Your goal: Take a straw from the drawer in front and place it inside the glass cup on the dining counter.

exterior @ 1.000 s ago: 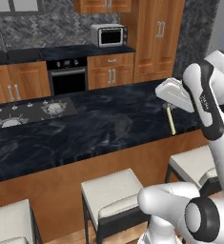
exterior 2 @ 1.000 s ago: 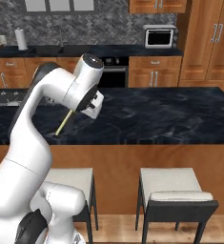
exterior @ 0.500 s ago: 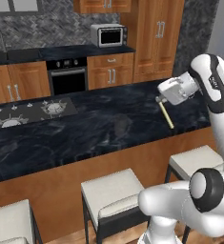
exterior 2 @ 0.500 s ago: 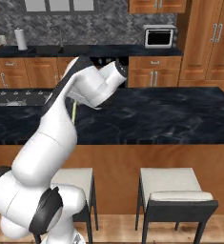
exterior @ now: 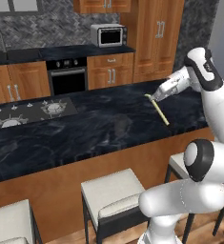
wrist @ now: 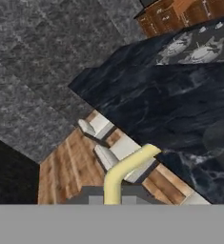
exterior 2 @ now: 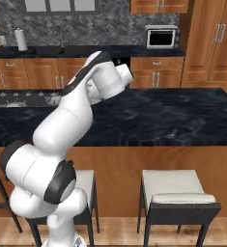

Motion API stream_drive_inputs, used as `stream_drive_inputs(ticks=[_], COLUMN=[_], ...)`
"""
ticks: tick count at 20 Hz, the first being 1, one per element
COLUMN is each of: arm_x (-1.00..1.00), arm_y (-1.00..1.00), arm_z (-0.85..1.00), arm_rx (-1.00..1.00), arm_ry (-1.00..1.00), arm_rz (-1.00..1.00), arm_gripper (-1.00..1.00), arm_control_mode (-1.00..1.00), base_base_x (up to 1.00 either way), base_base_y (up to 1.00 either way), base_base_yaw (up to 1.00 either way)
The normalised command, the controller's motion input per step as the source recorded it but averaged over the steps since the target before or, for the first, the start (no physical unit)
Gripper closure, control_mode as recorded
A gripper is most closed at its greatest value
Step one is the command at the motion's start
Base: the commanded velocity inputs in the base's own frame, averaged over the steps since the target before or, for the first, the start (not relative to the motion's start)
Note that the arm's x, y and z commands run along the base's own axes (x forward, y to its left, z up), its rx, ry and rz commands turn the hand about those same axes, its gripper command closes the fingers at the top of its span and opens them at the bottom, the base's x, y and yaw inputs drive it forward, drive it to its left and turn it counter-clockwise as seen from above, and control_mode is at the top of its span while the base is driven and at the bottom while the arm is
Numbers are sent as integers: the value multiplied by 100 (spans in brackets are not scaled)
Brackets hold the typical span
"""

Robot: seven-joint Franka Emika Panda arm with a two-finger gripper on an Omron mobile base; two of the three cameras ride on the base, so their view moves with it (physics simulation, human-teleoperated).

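Our pincer [exterior: 154,98], closed on the straw [exterior: 160,110], hangs it slantwise above the desk [exterior: 85,131].

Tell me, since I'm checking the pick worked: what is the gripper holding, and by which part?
The gripper holds the straw, gripped near its bent end; the long part hangs over the dining counter.

Bent straw [wrist: 124,169] over dining counter [wrist: 170,105]

Straw [exterior: 158,109] in pincer [exterior: 152,98] above surface [exterior: 99,128]; hob [exterior: 27,112] on surface left; stools [exterior: 112,195] before surface.
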Motion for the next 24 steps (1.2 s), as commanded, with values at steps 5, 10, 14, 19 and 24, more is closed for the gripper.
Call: stream_drive_inputs(ticks=[5,10,14,19,24], arm_x=[0,0,0,0,-2], arm_y=[34,29,27,16,0], arm_z=[0,3,5,16,25], arm_rx=[23,24,23,21,20], arm_ry=[-7,-9,-16,-24,-20], arm_rz=[26,23,21,14,15], arm_gripper=[100,100,100,100,100], arm_control_mode=[-100,-100,-100,-100,-100], base_base_x=[0,0,0,0,0], base_base_y=[0,0,0,0,0], base_base_yaw=[0,0,0,0,0])
